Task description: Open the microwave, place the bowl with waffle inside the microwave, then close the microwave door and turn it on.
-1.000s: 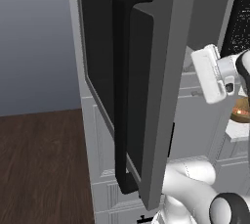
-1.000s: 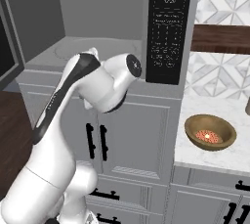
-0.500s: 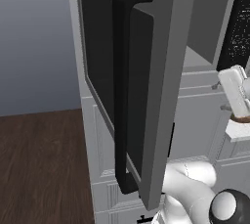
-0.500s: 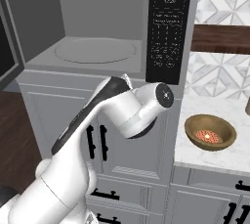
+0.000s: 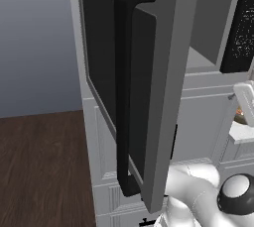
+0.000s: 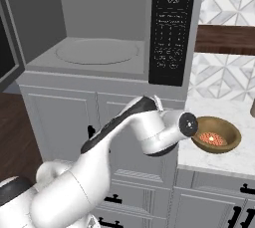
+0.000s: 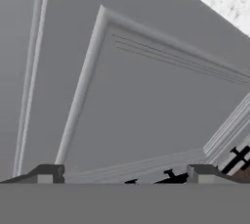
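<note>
The microwave stands with its door swung wide open to the left, the tall black handle facing outward, and the round turntable bare inside. The bowl sits on the white counter to the right, below the black control strip, with something reddish in it. The gripper has its fingers spread wide apart, holding nothing, close to a grey cabinet panel near the bowl.
</note>
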Available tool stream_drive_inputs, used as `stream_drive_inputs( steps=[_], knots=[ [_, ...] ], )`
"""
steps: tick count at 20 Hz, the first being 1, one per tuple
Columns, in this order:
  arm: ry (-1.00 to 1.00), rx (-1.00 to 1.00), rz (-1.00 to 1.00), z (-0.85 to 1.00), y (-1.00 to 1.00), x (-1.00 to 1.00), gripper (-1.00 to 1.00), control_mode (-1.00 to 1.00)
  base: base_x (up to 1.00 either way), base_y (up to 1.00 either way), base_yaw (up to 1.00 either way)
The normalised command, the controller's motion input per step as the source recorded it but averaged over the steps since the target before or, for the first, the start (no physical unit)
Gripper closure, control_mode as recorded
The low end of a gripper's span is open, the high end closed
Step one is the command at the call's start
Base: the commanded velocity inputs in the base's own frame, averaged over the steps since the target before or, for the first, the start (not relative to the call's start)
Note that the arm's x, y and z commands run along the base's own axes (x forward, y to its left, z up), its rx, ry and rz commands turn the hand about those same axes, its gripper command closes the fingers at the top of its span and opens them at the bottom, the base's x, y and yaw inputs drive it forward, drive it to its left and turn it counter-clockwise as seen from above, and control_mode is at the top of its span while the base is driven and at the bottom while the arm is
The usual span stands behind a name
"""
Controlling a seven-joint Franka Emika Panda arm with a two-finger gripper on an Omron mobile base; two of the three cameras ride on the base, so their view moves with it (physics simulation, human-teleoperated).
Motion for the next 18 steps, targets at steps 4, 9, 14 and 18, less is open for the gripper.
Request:
stream_drive_inputs(
  steps=[4, 9, 14, 18],
  knots=[
    [0.04, 0.12, -0.02, -0.17, -1.00, 0.45, -1.00, -1.00, 0.00, 0.00, 0.00],
    [0.05, 0.25, -0.02, -0.04, -1.00, 0.02, -1.00, -1.00, 0.00, 0.00, 0.00],
    [0.13, 0.28, -0.09, -0.08, -1.00, 0.09, -1.00, -1.00, 0.00, 0.00, 0.00],
    [0.19, 0.22, -0.13, -0.37, -1.00, 0.40, -1.00, -1.00, 0.00, 0.00, 0.00]
  ],
)
